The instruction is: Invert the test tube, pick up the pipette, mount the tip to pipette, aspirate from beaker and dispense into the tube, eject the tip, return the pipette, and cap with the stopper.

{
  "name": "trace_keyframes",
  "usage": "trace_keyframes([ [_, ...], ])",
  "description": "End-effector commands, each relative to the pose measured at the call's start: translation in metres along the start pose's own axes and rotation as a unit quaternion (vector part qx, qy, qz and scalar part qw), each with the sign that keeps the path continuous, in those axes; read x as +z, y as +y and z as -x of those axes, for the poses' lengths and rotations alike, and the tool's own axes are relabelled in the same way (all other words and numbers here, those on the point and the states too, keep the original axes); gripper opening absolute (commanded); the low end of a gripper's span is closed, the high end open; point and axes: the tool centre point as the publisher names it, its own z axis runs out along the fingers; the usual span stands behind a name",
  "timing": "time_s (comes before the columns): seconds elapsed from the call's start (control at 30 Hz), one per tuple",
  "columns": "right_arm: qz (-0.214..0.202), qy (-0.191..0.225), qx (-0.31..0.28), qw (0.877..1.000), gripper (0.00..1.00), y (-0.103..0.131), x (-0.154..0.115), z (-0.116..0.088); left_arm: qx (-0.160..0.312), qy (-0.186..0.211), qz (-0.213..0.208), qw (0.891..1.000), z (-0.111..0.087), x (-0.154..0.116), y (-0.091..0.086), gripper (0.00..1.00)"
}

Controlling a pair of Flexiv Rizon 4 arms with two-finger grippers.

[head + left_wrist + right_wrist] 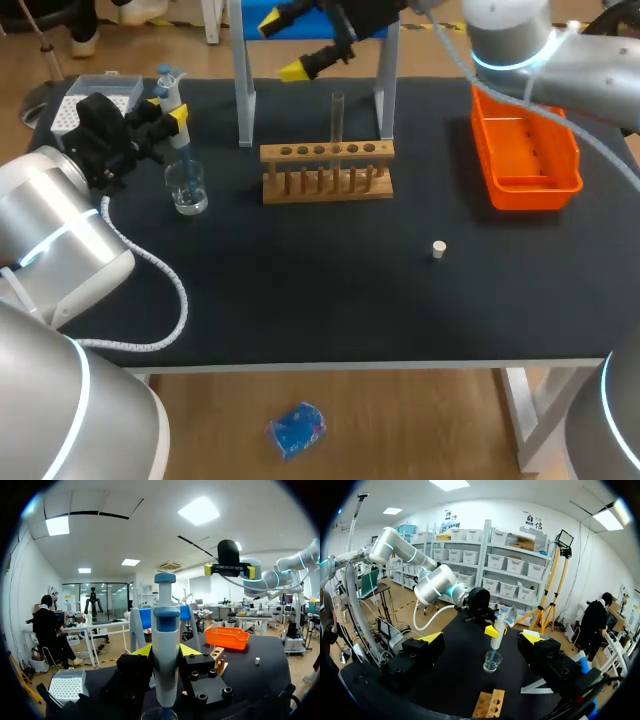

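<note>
Glass beaker (187, 190) beneath pipette (166, 645); left fingers (180, 117) clamp pipette body, right fingers (294, 70) spread, empty. Hold vertical, tip (492, 656) submerged, draw slowly, no jolts.

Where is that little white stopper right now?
In the head view, the stopper lies on the black table, right of middle, in front of the wooden rack and left of the orange tray.

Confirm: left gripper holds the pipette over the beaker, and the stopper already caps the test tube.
One error: the stopper lies on the table, away from the test tube, as the head view shows. The left gripper does hold the pipette over the beaker.
</note>
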Motion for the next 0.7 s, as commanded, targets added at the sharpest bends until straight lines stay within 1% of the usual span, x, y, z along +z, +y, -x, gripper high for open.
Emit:
trace_keyframes([
  [0.03,0.001,-0.036,-0.001,0.999,1.0,-0.002,-0.011,-0.019,0.0,-0.002,0.0,1.0,-0.001,0.0,-0.001,0.0],
  [0.47,0.002,-0.033,-0.001,0.999,1.0,-0.003,-0.012,-0.018,0.0,-0.002,0.0,1.0,-0.001,0.0,-0.001,0.0],
  [0.57,-0.009,-0.046,0.013,0.999,1.0,-0.01,-0.029,-0.017,0.0,-0.002,0.0,1.0,-0.001,0.0,-0.001,0.0],
  [0.7,-0.028,-0.064,0.028,0.997,1.0,-0.021,-0.054,-0.022,0.0,-0.002,0.0,1.0,-0.001,0.0,-0.001,0.0],
])
